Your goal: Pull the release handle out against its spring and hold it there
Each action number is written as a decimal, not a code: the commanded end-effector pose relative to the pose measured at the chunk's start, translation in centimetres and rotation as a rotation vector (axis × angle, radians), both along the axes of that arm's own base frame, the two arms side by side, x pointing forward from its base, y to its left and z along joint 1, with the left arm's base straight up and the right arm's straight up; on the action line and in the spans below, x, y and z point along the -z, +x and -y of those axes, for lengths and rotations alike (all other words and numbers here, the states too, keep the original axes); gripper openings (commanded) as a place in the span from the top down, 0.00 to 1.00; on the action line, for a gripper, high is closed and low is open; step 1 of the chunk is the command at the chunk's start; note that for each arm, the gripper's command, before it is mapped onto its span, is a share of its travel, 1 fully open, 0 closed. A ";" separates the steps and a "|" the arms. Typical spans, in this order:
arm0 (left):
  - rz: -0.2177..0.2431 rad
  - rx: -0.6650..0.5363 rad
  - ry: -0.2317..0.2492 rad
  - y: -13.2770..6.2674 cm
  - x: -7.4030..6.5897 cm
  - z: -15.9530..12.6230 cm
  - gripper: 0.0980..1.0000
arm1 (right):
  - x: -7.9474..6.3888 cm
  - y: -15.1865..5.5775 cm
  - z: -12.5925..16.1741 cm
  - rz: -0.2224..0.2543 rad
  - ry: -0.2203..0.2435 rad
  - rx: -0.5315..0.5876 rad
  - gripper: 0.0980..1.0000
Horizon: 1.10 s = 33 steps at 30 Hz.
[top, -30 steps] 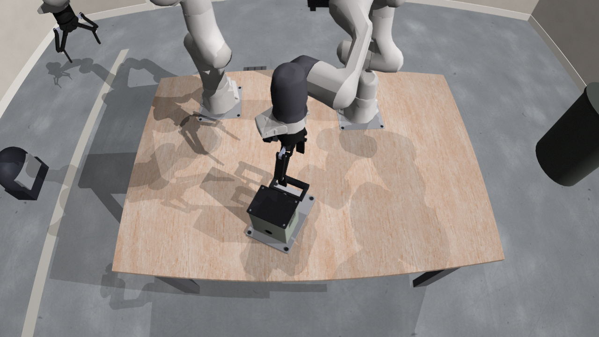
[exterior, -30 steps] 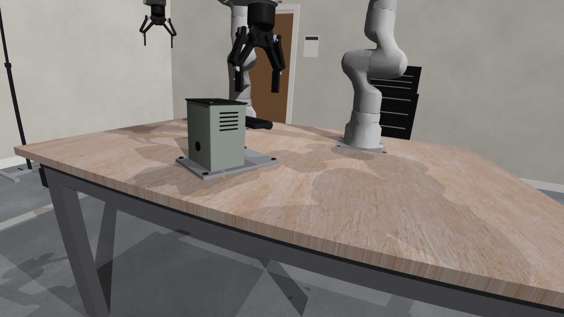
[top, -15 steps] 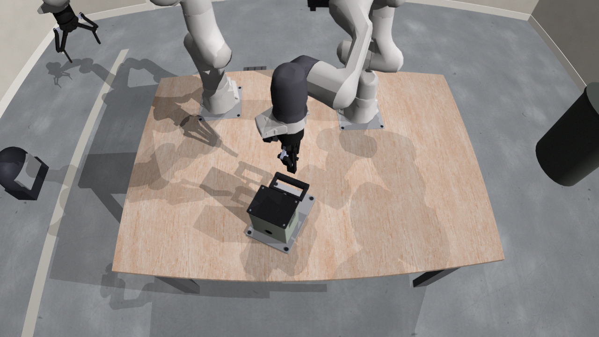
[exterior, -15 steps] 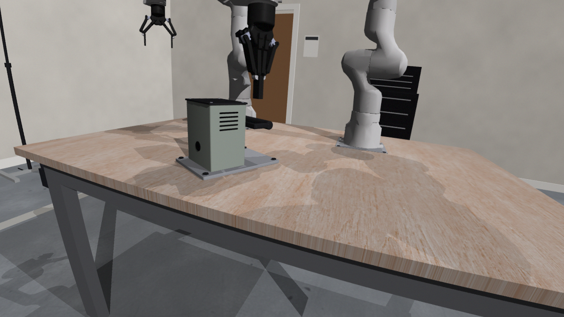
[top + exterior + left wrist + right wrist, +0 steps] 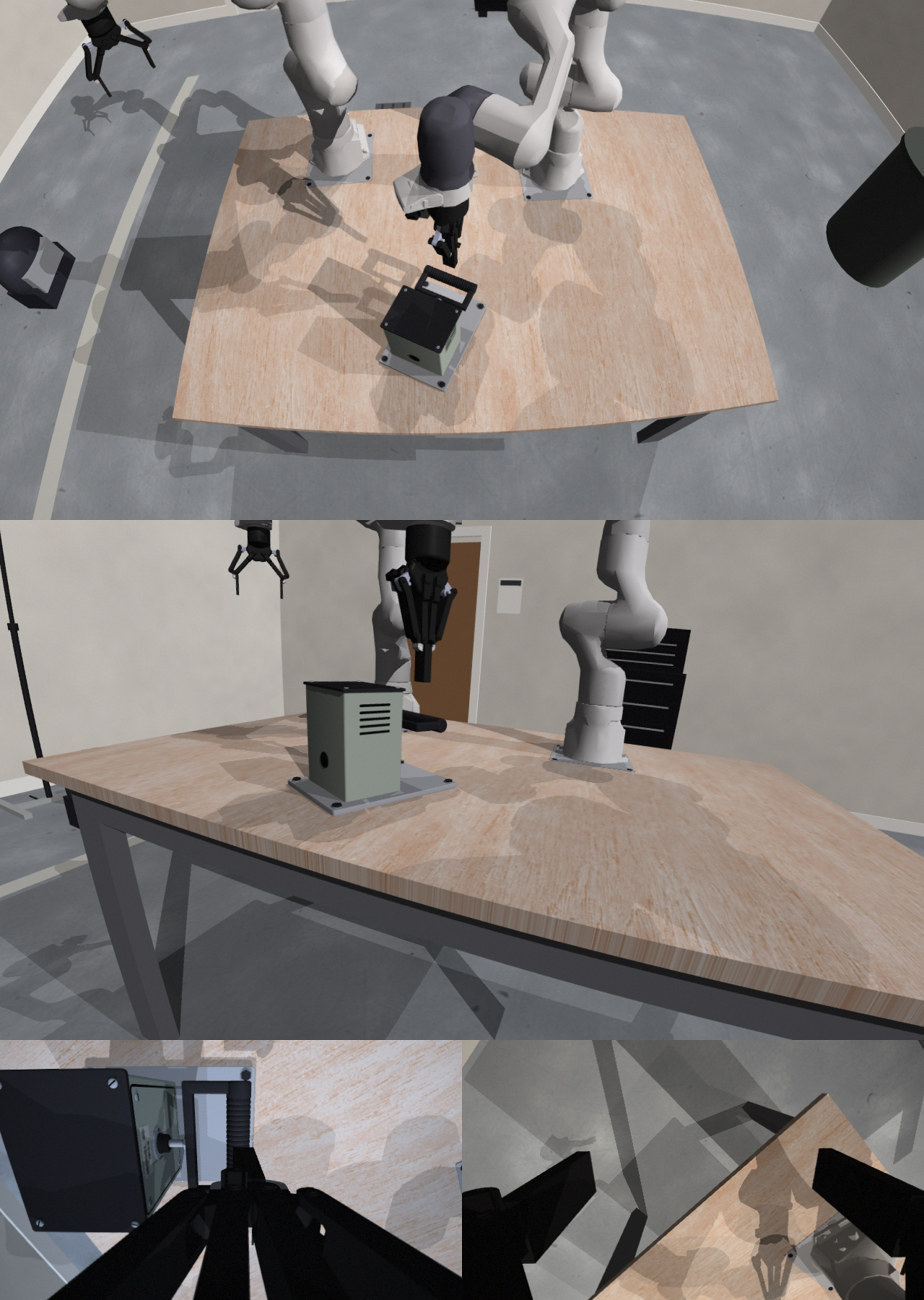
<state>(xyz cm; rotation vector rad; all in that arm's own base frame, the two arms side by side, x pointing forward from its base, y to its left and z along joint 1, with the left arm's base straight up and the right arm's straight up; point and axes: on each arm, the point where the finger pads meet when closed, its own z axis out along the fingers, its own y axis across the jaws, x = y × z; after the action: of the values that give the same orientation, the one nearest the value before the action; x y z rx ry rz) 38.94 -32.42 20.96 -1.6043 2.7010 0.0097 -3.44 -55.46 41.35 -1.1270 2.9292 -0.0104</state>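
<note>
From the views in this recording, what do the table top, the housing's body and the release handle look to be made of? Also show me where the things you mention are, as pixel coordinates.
Table top point(image 5: 613, 258) point(image 5: 581, 882): wood or wood laminate, matte, from its streaky grain.
Housing's body point(image 5: 413, 355) point(image 5: 373, 762): probably painted metal, flat grey-green with crisp edges.
Release handle point(image 5: 450, 279) point(image 5: 423, 722) point(image 5: 238, 1119): black, ribbed grip; plastic, rubber or coated metal, can't tell.

From my feeds: housing point(image 5: 423, 352) point(image 5: 372, 742) point(image 5: 157, 1117) grey-green, lid point(image 5: 421, 318) point(image 5: 351, 686) point(image 5: 72, 1148) black. Handle point(image 5: 450, 279) point(image 5: 423, 722) point(image 5: 238, 1119) black, ribbed grip; shaft point(image 5: 176, 1143) silver. Base plate point(image 5: 478, 316) point(image 5: 429, 780) point(image 5: 213, 1074) pale grey. Tabletop point(image 5: 646, 258) point(image 5: 581, 882) point(image 5: 361, 1087) point(image 5: 711, 1199) tan, streaky orange-brown grain. I see door point(image 5: 455, 636) brown.
</note>
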 end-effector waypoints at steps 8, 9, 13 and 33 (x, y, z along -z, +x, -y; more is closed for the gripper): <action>0.003 0.005 -0.004 0.0 -0.1 0.1 1.00 | 0.0 0.0 0.0 0.000 0.000 0.000 0.00; 0.003 0.005 -0.004 0.0 -0.1 0.1 1.00 | 0.0 0.0 0.0 0.000 0.000 0.000 0.00; 0.003 0.005 -0.004 0.0 -0.1 0.1 1.00 | 0.0 0.0 0.0 0.000 0.000 0.000 0.00; 0.003 0.005 -0.004 0.0 -0.1 0.1 0.69 | 0.0 0.0 0.0 0.000 0.000 0.000 0.00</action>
<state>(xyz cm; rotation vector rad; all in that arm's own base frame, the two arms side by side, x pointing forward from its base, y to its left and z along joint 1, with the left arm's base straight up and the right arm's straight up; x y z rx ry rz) 38.94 -32.42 20.96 -1.6043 2.7011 0.0096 -3.44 -55.46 41.35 -1.1270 2.9292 -0.0104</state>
